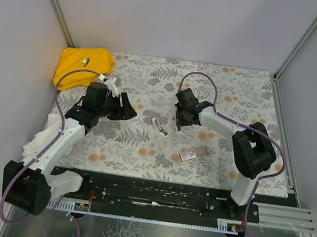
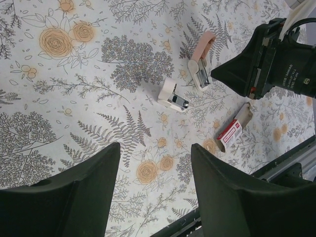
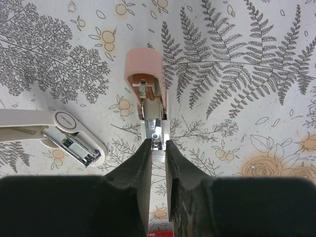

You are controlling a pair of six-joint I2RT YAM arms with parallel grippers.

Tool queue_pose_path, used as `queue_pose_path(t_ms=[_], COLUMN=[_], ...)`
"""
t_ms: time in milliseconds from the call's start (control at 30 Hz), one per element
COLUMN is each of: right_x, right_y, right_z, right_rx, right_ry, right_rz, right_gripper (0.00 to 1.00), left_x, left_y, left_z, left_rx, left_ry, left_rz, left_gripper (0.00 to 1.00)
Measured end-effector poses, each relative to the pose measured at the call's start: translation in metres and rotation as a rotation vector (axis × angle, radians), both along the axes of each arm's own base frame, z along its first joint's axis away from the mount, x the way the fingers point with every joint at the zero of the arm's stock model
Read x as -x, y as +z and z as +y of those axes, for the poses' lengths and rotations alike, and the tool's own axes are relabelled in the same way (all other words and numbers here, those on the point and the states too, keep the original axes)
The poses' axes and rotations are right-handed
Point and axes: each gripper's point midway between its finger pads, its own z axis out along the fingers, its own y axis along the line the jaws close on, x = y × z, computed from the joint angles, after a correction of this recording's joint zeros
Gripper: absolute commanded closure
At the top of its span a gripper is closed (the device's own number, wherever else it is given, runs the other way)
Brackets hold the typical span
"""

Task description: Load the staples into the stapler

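Stapler (image 3: 148, 94) lies hinged open mid-counter, its white near end pinched by the right gripper (image 3: 157, 144), probably to steady the channel for loading. Toward the left edge the left gripper (image 2: 155, 148) hangs spread wide, holding nothing. Nearer the front edge sits the staples box (image 1: 192, 154); no loose strip shows.

high overhead, wrist views close, sharing stapler (image 3: 143, 61)

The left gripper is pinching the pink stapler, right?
No, it's the right gripper that is pinching the pink stapler. The right wrist view shows its fingers closed on the stapler's end. The left gripper is open with nothing in it.
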Motion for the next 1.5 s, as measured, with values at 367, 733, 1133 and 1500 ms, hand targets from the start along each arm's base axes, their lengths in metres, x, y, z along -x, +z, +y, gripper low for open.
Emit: queue_pose_path(t_ms=[367, 733, 1133, 1500], right_x=[0.001, 0.002, -0.003, -0.006], right_y=[-0.015, -0.017, -0.013, -0.011], right_z=[0.005, 0.005, 0.006, 0.012], right_rx=[0.018, 0.032, 0.038, 0.024], right_ry=[0.023, 0.046, 0.044, 0.049], right_rz=[0.014, 0.016, -0.006, -0.025], right_gripper=[0.80, 0.80, 0.80, 0.80], left_x=[-0.001, -0.002, -0.002, -0.002], left_y=[0.001, 0.001, 0.002, 0.003], left_z=[0.001, 0.003, 0.003, 0.002], left_rx=[0.009, 0.012, 0.019, 0.026], left_ry=[0.004, 0.009, 0.006, 0.002], left_rz=[-0.001, -0.002, -0.004, -0.003], left_gripper=[0.42, 0.42, 0.42, 0.42])
